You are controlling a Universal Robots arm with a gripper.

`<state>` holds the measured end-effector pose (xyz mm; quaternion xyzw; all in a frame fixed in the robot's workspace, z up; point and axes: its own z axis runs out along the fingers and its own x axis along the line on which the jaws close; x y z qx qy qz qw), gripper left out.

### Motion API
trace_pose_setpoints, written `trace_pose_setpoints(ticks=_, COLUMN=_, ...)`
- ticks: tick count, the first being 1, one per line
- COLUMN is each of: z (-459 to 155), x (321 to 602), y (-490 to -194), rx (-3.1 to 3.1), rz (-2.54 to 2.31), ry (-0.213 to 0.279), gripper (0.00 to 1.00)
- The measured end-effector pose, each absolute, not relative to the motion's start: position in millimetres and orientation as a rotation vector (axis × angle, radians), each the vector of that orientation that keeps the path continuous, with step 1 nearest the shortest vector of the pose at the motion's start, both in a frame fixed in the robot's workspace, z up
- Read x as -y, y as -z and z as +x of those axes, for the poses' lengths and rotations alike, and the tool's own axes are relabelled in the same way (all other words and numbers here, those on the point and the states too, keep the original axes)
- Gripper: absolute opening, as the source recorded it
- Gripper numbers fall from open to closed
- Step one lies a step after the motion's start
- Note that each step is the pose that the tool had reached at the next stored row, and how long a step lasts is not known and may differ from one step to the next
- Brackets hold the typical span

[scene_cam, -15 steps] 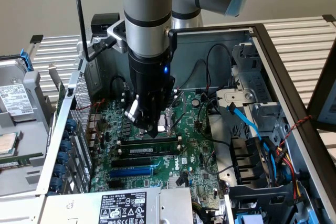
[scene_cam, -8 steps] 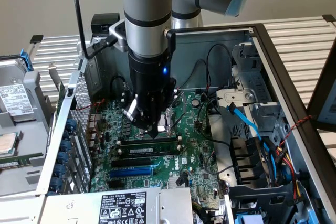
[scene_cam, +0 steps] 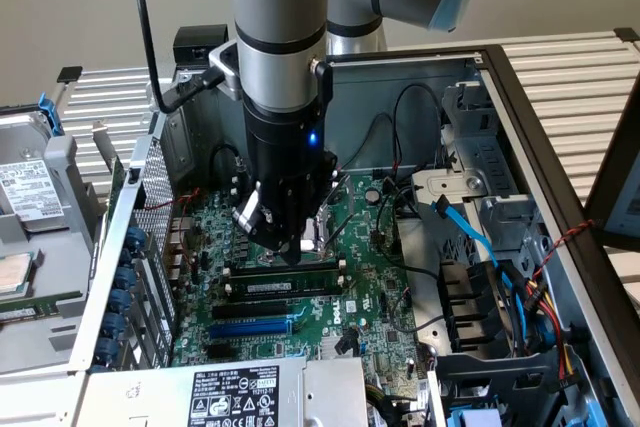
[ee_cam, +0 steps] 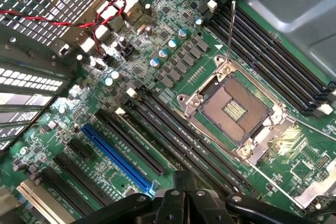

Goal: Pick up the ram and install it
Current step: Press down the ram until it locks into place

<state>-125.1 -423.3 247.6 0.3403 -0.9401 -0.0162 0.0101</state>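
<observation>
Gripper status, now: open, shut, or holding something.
Gripper: low over the motherboard, just above the RAM slots; whether it is open, shut or holding anything cannot be told.

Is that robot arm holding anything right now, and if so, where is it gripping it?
It cannot be told. The gripper hangs low over the motherboard, just above a RAM stick that lies in a slot, but its fingertips are hidden.
</observation>
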Motion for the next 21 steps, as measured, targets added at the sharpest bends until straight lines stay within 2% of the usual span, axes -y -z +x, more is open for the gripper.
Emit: trace_pose_setpoints(ticks=21, z=-125.0, x=423.4, y=-248.3, rx=3.037, rz=0.721, ry=0.039, gripper=0.11)
